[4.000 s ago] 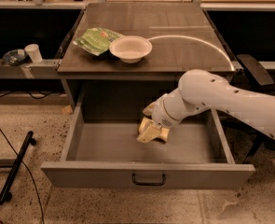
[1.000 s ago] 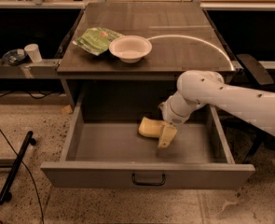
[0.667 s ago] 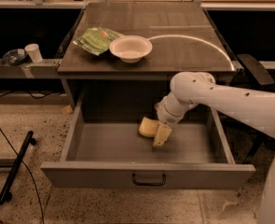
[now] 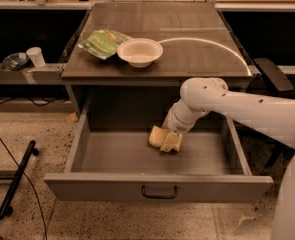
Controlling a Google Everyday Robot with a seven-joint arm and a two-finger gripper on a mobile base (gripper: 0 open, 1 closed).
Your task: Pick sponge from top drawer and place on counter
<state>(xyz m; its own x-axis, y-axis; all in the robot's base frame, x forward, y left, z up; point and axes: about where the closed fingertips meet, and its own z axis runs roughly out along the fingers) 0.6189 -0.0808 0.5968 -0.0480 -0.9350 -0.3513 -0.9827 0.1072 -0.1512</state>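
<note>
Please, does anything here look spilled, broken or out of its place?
Nothing stands out. The sponge lies in the open top drawer with the gripper at it; the bowl and green packet sit on the counter.

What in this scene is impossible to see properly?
- Camera view: the gripper, down in the top drawer, hides the right end of the sponge.
- Camera view: the arm is cut off by the right edge.
- Camera view: print on the green packet, lying on the counter, is too small to read.
</note>
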